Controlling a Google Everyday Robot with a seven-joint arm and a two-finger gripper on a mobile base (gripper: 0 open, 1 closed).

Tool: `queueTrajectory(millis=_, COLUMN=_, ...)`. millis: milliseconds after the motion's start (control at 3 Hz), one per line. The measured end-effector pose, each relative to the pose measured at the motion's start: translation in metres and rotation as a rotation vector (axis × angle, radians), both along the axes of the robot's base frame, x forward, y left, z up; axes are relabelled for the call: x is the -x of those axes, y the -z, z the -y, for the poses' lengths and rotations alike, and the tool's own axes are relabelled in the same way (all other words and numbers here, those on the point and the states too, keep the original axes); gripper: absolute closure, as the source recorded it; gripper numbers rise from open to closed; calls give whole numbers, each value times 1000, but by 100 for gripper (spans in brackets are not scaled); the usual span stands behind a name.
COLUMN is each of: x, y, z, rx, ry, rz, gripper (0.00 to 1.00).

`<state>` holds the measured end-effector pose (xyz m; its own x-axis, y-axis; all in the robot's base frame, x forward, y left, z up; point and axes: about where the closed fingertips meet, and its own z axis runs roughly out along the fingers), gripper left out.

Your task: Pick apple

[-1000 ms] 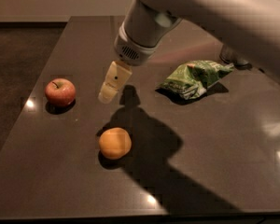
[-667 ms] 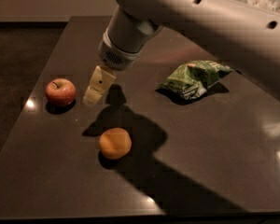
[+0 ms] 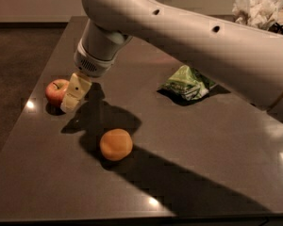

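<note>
**Gripper low beside the apple at the table's left edge**

Near the left edge of the dark table (image 3: 217,173), about midway between the front and back corners: the apple (image 3: 55,91). Red with a yellowish patch, short dark stem on top, sitting upright on the surface.

Just to its right, down low: the gripper (image 3: 73,95). Pale cream, tilted, tip pointing down toward the tabletop by the apple's right side. Touching the fruit or a sliver apart: cannot tell. Spread or pressed together: cannot tell from this angle either.

Directly above the gripper: a round grey wrist (image 3: 92,62) with a vented face. Behind it, the thick white arm (image 3: 193,36), rising toward the back edge, then slanting down across the table to the right edge.

Toward the front edge, left of the middle: an orange (image 3: 116,144). Round, plain, stemless, well apart from the apple, at the rim of the shadow (image 3: 188,192) cast by the arm.

Right of the middle, nearer the back edge: a crumpled green bag (image 3: 186,83), lying flat just below the arm.

Beyond the back right corner: a heap of crumpled white paper (image 3: 257,8). Past the left edge: dark floor (image 3: 19,55).

Across the tabletop: that broad shadow, running from the gripper toward the front edge. Small glints of light near the left and front edges.
</note>
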<state>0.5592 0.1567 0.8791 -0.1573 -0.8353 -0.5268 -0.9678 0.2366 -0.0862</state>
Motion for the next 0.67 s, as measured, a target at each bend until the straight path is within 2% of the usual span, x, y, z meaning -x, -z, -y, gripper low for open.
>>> queueTrajectory(millis=667, x=6, y=9, z=-46, rx=16, ry=-83, rz=9, gripper=0)
